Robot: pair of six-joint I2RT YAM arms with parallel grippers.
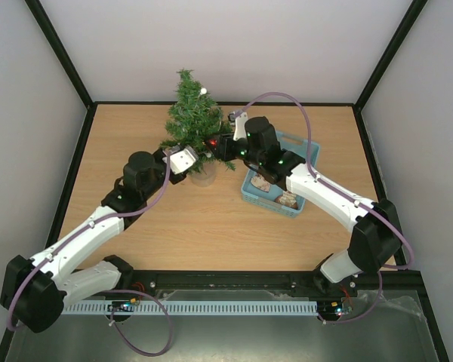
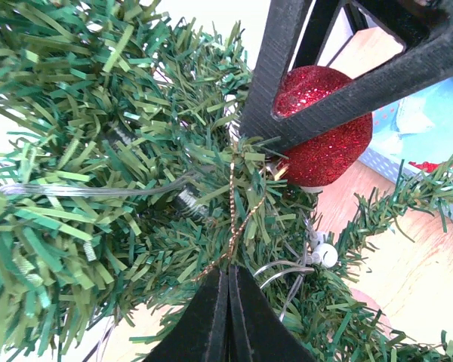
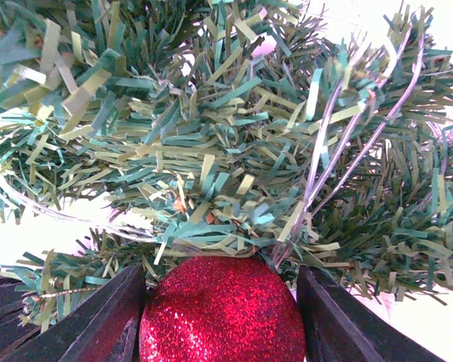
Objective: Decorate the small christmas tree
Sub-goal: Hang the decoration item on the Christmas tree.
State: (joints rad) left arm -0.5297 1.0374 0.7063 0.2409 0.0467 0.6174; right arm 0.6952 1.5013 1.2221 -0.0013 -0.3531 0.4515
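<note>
The small christmas tree (image 1: pixel 192 124) stands upright on the bench (image 1: pixel 121 151), between the two sets of fingers; both reach into its lower branches.

The right fingers (image 3: pixel 106 320) grip a red ball (image 3: pixel 223 313), one finger on each side, directly beneath a branch (image 3: pixel 211 181). We judge that this carries the ornament at hanging height.

The left fingers (image 2: pixel 208 317) are closed. A gold thread (image 2: pixel 232 204) runs from beside the ball down into their tips. We judge that they pinch the hanging loop so it can be hooked over the branch just ahead of them.

Only the left wrist view shows the thread entering the closed tips. Only the right wrist view shows the ball seated against both fingers. Only the top view shows the whole tree and the blue basket (image 1: pixel 268 205) behind the right fingers.
</note>
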